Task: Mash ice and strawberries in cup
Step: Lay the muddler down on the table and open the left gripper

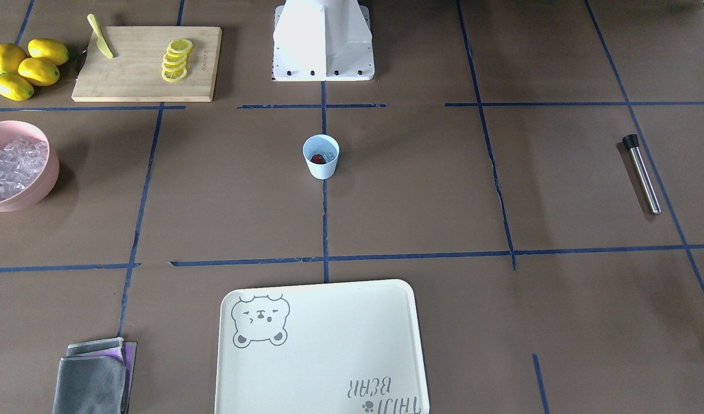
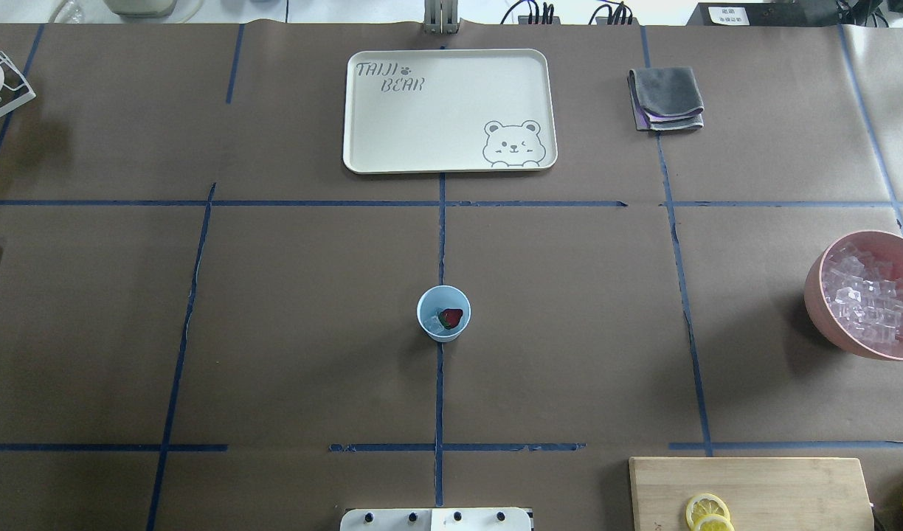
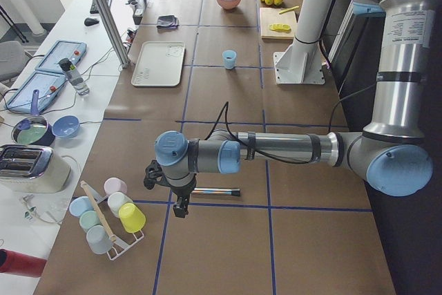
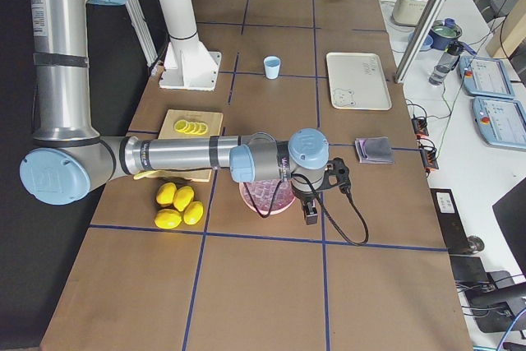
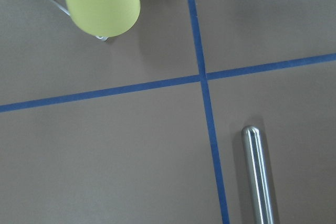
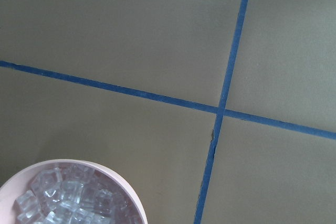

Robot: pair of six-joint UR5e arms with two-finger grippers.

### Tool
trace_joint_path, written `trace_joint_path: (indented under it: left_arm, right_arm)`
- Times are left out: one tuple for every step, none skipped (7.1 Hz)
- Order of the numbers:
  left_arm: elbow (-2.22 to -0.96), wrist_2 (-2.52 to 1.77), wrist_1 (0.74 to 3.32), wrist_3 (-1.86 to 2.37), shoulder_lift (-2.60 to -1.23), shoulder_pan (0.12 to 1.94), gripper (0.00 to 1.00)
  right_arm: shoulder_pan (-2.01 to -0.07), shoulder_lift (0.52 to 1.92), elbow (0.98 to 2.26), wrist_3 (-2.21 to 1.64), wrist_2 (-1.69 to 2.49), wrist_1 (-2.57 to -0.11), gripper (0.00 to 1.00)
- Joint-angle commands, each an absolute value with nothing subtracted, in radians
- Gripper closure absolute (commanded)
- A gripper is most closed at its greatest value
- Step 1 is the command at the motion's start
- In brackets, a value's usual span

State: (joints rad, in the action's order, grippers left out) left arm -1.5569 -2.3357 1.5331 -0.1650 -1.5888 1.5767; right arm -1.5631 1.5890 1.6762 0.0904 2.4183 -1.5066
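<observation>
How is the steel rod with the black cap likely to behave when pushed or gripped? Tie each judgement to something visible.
The steel rod is round and lies flat on the table, so it would probably roll. Its polished shine suggests a slippery grip. It looks straight, likely stiff.

1. The cup (image 2: 443,333) stands upright on the centre tape line (image 2: 439,398), holding a strawberry (image 2: 451,318) beside ice (image 2: 431,322).
2. A cream tray (image 2: 437,125) lies beyond it.
3. A pink bowl (image 2: 815,295) of cubes sits far right.

Left arm (image 3: 283,148) outstretched low, right arm (image 4: 177,154) outstretched low
</observation>
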Motion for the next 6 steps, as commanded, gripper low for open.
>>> trace_joint_path:
  left_arm:
    - [-1.559, -2.361, 1.520, -0.170, -1.577, 1.583, 0.00]
    - [-1.559, -2.361, 1.522, -0.167, -1.577, 1.583, 0.00]
    - [-1.559, -2.361, 1.522, -0.167, -1.577, 1.583, 0.00]
    - [-1.559, -2.361, 1.522, -0.166, -1.577, 1.583, 0.00]
    - [-1.559, -2.361, 1.522, -0.164, -1.578, 1.582, 0.00]
    - [-1.559, -2.361, 1.522, -0.164, -1.578, 1.582, 0.00]
  right_arm:
    - [-1.563, 1.597, 1.672, 0.090, 2.416, -1.508, 0.01]
    - [-1.563, 1.600, 1.674, 0.091, 2.413, -1.508, 0.01]
    - [-1.563, 1.601, 1.671, 0.091, 2.411, -1.508, 0.01]
    - [-1.563, 1.598, 1.666, 0.087, 2.413, -1.514, 0.01]
    - [-1.563, 1.592, 1.667, 0.056, 2.413, -1.516, 0.01]
    - [-1.563, 1.591, 1.667, 0.046, 2.414, -1.516, 0.01]
